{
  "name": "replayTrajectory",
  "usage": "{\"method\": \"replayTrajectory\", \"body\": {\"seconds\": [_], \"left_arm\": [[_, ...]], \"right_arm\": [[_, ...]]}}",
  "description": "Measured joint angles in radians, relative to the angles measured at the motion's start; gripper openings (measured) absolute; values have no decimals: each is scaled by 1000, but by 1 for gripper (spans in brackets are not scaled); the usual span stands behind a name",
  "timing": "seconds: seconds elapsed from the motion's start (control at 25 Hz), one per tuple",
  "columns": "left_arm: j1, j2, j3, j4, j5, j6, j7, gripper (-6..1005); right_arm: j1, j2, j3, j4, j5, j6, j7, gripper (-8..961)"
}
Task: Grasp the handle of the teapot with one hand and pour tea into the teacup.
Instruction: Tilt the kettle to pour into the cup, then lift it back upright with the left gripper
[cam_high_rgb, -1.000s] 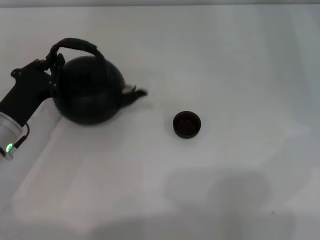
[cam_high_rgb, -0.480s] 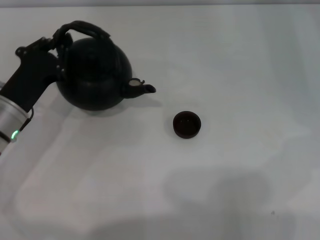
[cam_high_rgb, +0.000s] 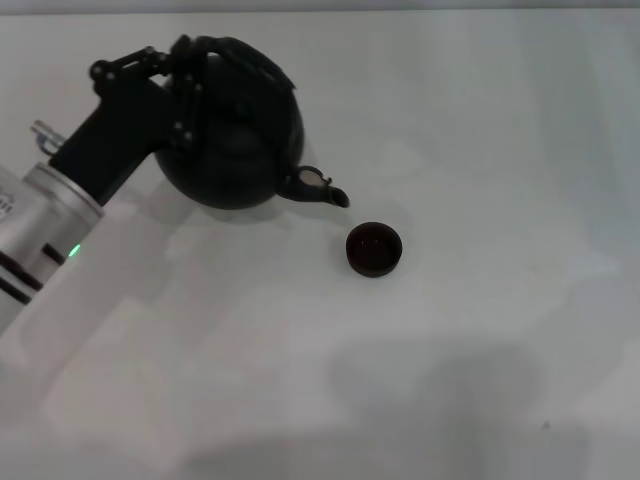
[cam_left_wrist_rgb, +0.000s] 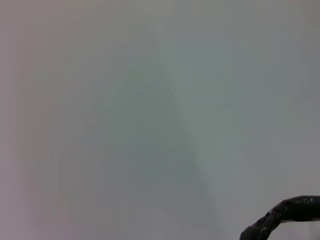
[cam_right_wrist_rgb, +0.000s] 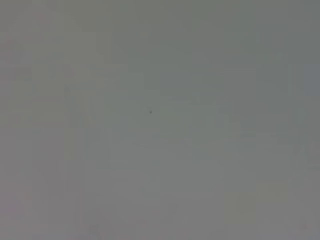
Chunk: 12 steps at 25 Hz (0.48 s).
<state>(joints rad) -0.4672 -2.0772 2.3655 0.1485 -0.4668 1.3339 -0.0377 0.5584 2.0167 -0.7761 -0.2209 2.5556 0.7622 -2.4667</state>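
The round matte black teapot (cam_high_rgb: 235, 140) hangs above the white table at the upper left of the head view. Its short spout (cam_high_rgb: 322, 188) points right and slightly down, toward the teacup. My left gripper (cam_high_rgb: 182, 70) is shut on the arched handle (cam_high_rgb: 240, 55) at the pot's top. The small dark teacup (cam_high_rgb: 374, 249) stands on the table just right of and below the spout tip, apart from it. A dark curved piece of the handle (cam_left_wrist_rgb: 285, 215) shows in the left wrist view. The right gripper is out of view.
The white table (cam_high_rgb: 480, 150) spreads all around the cup, with a soft shadow near its front edge. The right wrist view shows only a plain grey surface.
My left gripper has lifted the teapot and carried it to the right, toward the teacup. The spout now tips downward near the cup. The teacup has not moved.
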Motion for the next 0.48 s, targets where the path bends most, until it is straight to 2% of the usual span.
{"method": "replayTrajectory", "body": {"seconds": [0.48], "left_arm": [[-19, -3, 1, 18, 76, -31, 108, 115]], "right_arm": [[-5, 2, 0, 12, 2, 6, 2, 851]]}}
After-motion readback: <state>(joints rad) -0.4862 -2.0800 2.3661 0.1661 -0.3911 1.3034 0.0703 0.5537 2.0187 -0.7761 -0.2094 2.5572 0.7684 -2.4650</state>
